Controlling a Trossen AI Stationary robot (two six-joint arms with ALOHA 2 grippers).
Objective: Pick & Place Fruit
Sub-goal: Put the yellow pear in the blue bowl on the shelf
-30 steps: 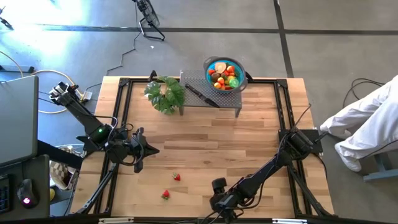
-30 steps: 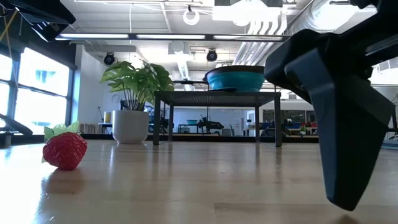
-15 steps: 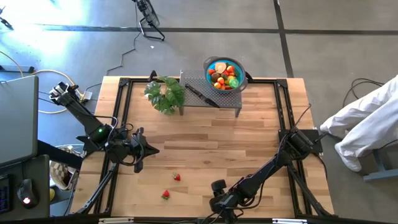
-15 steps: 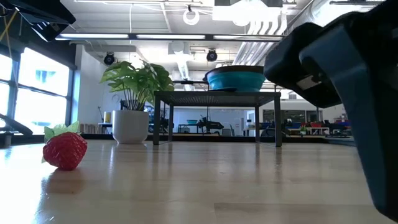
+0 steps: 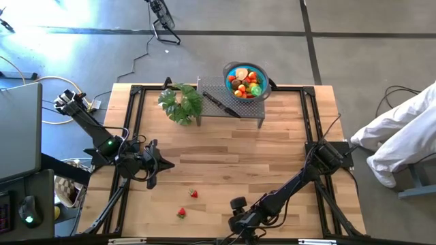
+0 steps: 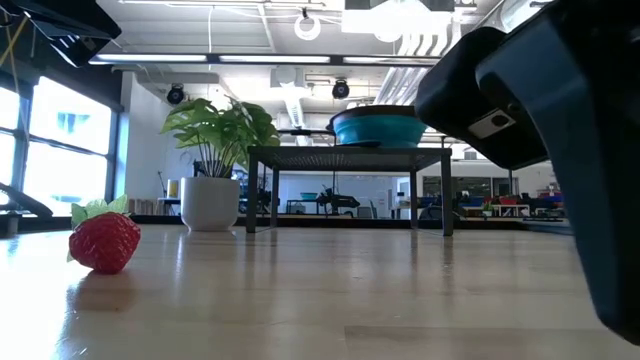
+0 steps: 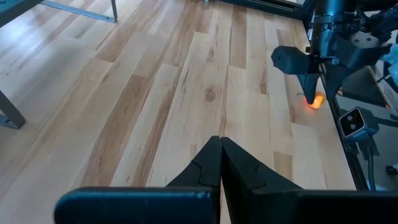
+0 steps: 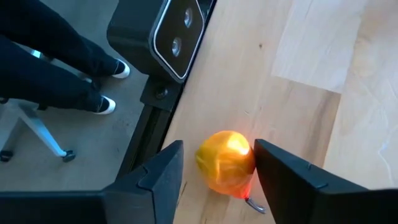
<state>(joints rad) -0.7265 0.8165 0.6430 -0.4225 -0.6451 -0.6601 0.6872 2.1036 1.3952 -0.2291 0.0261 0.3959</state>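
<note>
A small orange fruit (image 8: pixel 225 163) lies on the wooden table close to its near edge. It also shows in the left wrist view as an orange fruit (image 7: pixel 315 101) under the other arm's fingertips. My right gripper (image 8: pixel 221 149) points steeply down with a finger on each side of it. In the high view my right gripper (image 5: pixel 238 212) hides the fruit. Two red strawberries (image 5: pixel 194 194) (image 5: pixel 181 213) lie on the table to its left. My left gripper (image 7: pixel 220 142) waits shut above the table's left part. A blue bowl (image 5: pixel 231 70) of fruit stands on a dark rack at the far edge. My right gripper comes at the orange fruit from above, slanting down. One finger (image 8: pixel 280 174) lies against the fruit's side (image 8: pixel 250 163). The other finger (image 8: pixel 163 174) stands a narrow gap off its opposite side. The fruit rests on the table.
A potted plant (image 5: pixel 181 103) is at the far edge beside the rack, and a black-handled knife lies on the rack. A camera housing (image 8: pixel 168 31) sits on the table's near rail just beyond the fruit. A person's legs (image 8: pixel 50 62) are past that edge, and a person in white (image 5: pixel 402 129) sits at the right.
In the low view one finger of my right gripper has swung sideways toward that picture's right edge, while the hand has stayed over the same spot. The strawberries and my left arm have kept still.
</note>
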